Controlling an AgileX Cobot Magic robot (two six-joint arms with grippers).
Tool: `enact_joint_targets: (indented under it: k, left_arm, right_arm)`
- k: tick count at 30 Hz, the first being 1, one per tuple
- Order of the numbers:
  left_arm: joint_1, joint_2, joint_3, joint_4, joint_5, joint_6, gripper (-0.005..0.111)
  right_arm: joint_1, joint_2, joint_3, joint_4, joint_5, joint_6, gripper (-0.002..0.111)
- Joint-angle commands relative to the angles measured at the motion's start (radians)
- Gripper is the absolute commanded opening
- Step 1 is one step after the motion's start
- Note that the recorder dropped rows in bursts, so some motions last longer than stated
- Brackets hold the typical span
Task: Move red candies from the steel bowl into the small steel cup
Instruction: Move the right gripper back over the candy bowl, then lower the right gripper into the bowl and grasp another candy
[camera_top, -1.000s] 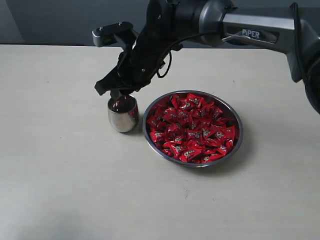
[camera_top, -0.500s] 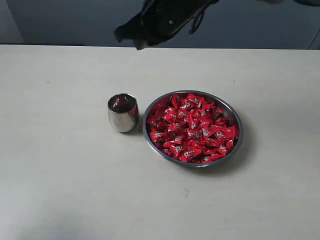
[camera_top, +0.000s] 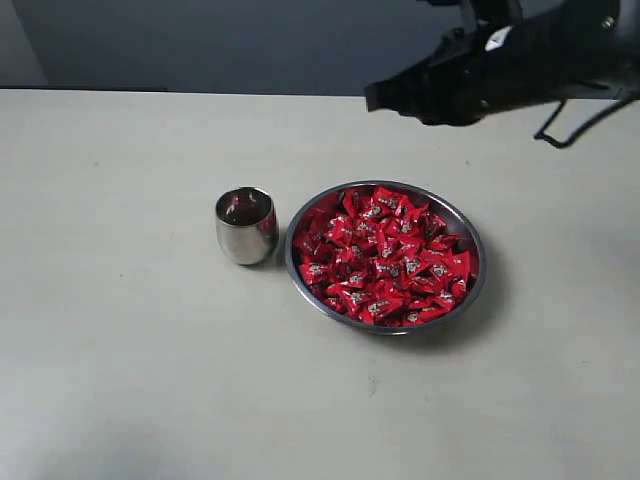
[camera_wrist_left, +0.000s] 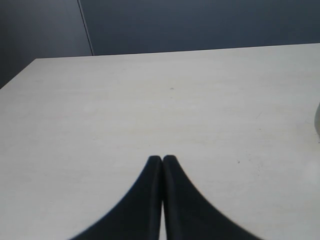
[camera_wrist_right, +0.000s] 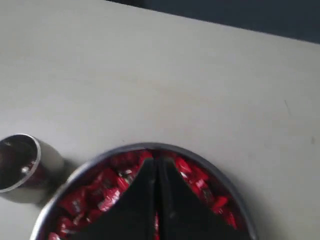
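Note:
The steel bowl (camera_top: 290, 262) sits mid-table, heaped with red candies (camera_top: 385, 255). Just left of it stands the small steel cup (camera_top: 246, 226), its inside dark with a reddish tint. My right gripper (camera_top: 372, 98) hangs shut and empty, high over the bowl's far side. In the right wrist view its closed tips (camera_wrist_right: 156, 161) sit over the candies (camera_wrist_right: 107, 182) in the bowl (camera_wrist_right: 125, 149), with the cup (camera_wrist_right: 20, 165) off to one side. My left gripper (camera_wrist_left: 162, 158) is shut with nothing in it over bare table and does not show in the exterior view.
The pale table (camera_top: 120, 380) stretches bare on all sides of the bowl and cup. A dark wall runs behind its far edge. A grey sliver (camera_wrist_left: 317, 120) of some object shows at the edge of the left wrist view.
A second ago my right gripper stood open just over the cup. It has since shut, lifted and swung right to above the bowl's far side. Bowl and cup have not moved.

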Motion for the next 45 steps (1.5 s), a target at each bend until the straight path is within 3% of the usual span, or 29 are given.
enact_joint_targets:
  k: [1,12,23,31,36,38,45]
  left_arm:
    - [-0.007,-0.005,0.005,0.002,-0.008,-0.001,0.000]
    - [-0.007,-0.005,0.005,0.002,-0.008,-0.001,0.000]
    - [-0.007,-0.005,0.005,0.002,-0.008,-0.001,0.000]
    - [-0.007,-0.005,0.005,0.002,-0.008,-0.001,0.000]
    - [-0.007,-0.005,0.005,0.002,-0.008,-0.001,0.000]
    - [-0.007,-0.005,0.005,0.002,-0.008,-0.001,0.000]
    - [-0.007,-0.005,0.005,0.002,-0.008,-0.001,0.000]
  right_arm:
    - [-0.050,-0.024,0.113,0.008,-0.035,0.000,-0.001]
    - [-0.050,0.025,0.108,0.008,-0.055,0.001,-0.001]
    - [-0.050,0.258,-0.174,-0.024,0.196,0.005,-0.001]
    - [-0.050,0.353,-0.254,-0.246,0.262,0.193,-0.001]
    - [-0.050,0.386,-0.258,-0.259,0.312,0.203,-0.001]
    - [-0.050,0.391,-0.258,-0.259,0.319,0.203,0.005]
    - [-0.050,0.397,-0.258,-0.279,0.326,0.286,0.043]
